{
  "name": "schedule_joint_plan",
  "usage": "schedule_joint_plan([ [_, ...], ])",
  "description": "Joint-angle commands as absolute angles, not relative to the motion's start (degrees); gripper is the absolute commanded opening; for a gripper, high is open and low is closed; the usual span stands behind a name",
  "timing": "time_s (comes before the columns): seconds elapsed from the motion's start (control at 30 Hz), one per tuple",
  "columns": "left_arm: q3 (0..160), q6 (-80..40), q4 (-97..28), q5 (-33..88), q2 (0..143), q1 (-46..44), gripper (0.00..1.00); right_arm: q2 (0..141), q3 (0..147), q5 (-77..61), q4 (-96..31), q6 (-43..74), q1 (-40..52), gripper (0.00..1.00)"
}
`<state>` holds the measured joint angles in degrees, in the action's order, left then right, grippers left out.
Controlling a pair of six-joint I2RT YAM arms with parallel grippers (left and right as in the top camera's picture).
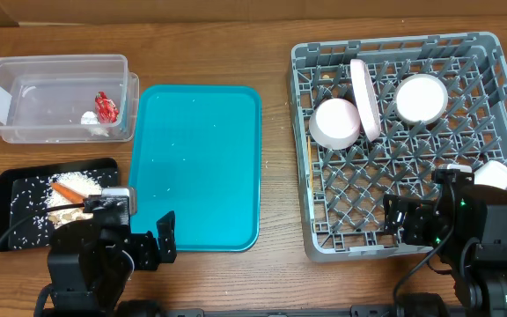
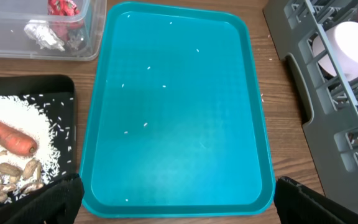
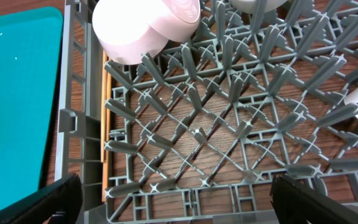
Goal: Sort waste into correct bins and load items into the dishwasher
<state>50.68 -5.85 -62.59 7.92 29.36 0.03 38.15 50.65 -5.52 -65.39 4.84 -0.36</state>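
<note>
Both claws released, empty: left claw [image 2: 179, 202] over teal tray [image 2: 166, 93], right claw [image 3: 179, 199] over dish rack [image 3: 73, 74], where chopsticks [image 3: 105, 130] along tray-side wall cd slip thru lattice if bumped.

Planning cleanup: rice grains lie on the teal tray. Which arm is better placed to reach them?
Left. The open left gripper hangs at the near edge of the teal tray, grains ahead; the right gripper is over the dish rack.

We are looking at a teal tray [image 1: 196, 167] lying flat just left of centre in the overhead frame, its long sides running top to bottom, resting on a brown wooden desk [image 1: 275, 220].
</note>
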Motion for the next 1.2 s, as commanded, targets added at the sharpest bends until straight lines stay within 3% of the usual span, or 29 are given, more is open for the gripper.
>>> schedule_joint_plan([
  [0.0, 50.35, -6.63, -62.92, 7.42, 29.19, 0.19, 1.00, 38.04, 50.50, -4.99, -65.08, 4.69, -0.40, 1.00],
  [0.2, 50.35, -6.63, -63.00, 7.42, 29.19, 0.19, 1.00, 33.69, 49.89, -3.95, -63.09, 4.67, 0.03, 1.00],
  [0.33, 50.35, -6.63, -63.00, 7.42, 29.19, 0.19, 1.00, 26.06, 43.13, -3.92, -49.23, 4.45, 0.03, 1.00],
  [0.43, 50.35, -6.61, -63.00, 7.42, 29.19, 0.19, 1.00, 15.53, 29.04, -3.99, -31.42, 4.43, 2.02, 1.00],
  [0.63, 50.35, -6.63, -63.00, 7.40, 29.19, 0.19, 1.00, 3.68, 10.44, -4.14, -10.96, 4.45, 2.85, 1.00],
  [0.8, 50.35, -6.63, -63.00, 7.40, 29.19, 0.19, 1.00, 0.14, 2.68, -4.60, -4.03, 2.50, 2.90, 1.00],
  [1.17, 50.35, -6.61, -63.02, 7.40, 29.19, 0.19, 1.00, 0.16, 0.49, -2.61, -4.60, -0.67, 2.94, 1.00],
])
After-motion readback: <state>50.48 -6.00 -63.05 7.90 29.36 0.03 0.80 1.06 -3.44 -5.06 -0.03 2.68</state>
